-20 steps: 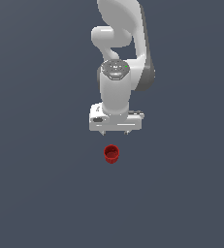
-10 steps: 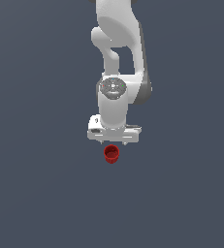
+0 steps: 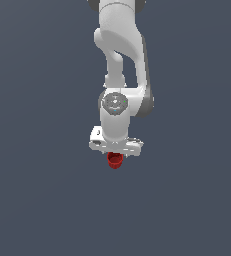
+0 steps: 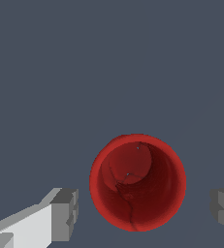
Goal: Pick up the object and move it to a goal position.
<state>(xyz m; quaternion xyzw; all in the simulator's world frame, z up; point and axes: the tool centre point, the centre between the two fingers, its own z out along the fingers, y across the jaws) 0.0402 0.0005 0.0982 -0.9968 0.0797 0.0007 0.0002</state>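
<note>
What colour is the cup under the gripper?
Red; the cup shows best in the wrist view, between the open gripper fingers.

The arm hangs vertically, its pincer [image 4: 142, 208] apparently spread wide, fingers [image 4: 65, 214] apart.

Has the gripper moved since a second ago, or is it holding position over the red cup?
Yes. In the exterior view the gripper has come down onto the red cup, which has stayed put; the earlier gap is gone.
</note>
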